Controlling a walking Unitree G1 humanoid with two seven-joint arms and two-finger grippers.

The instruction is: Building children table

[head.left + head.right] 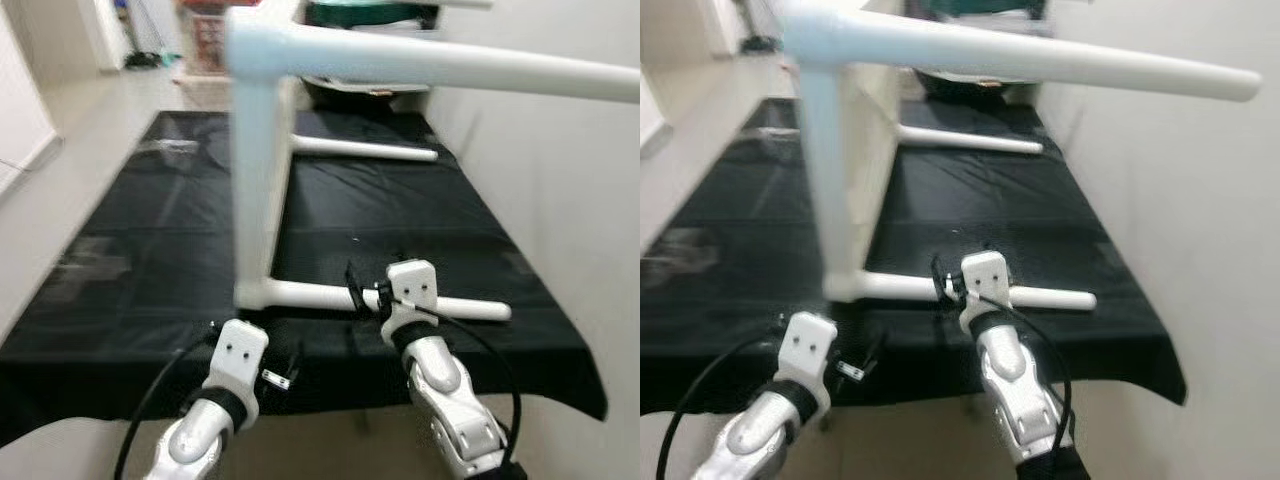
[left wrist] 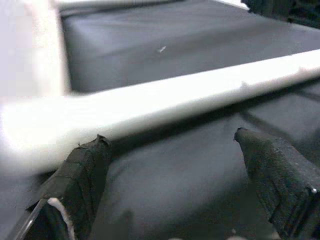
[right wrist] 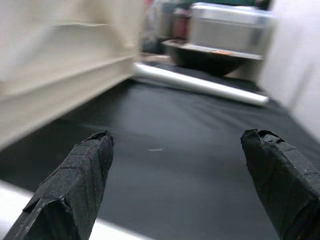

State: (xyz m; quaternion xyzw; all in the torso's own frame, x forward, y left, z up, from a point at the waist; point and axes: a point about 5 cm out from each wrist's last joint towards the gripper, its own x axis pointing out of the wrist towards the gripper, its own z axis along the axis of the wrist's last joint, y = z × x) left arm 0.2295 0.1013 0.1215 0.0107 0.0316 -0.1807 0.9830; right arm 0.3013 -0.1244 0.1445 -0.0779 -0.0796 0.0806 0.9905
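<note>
Looking down through my head camera, I see the children's table lying on its side on a black cloth spread over a work table. One white leg juts out high across the view towards the wall on my right. Another leg lies flat on the cloth close in front of me, and a third leg rests on the cloth farther back. My right end effector is at the near leg, its black fingers overlapping the tube in view; from here I cannot tell whether they touch it. My left end effector hovers lower, near the front edge of the cloth, short of that same leg. Boxes and clutter stand blurred beyond the cloth.

From my left wrist, the two black fingers are spread wide apart with nothing between them. The near leg runs across just beyond their tips, over the dark cloth.

From my right wrist, the fingers are likewise spread wide and hold nothing. A strip of white tube shows beneath one finger. Ahead lie the black cloth, the pale flat side of the table, the far leg, and a grey bin behind it.
</note>
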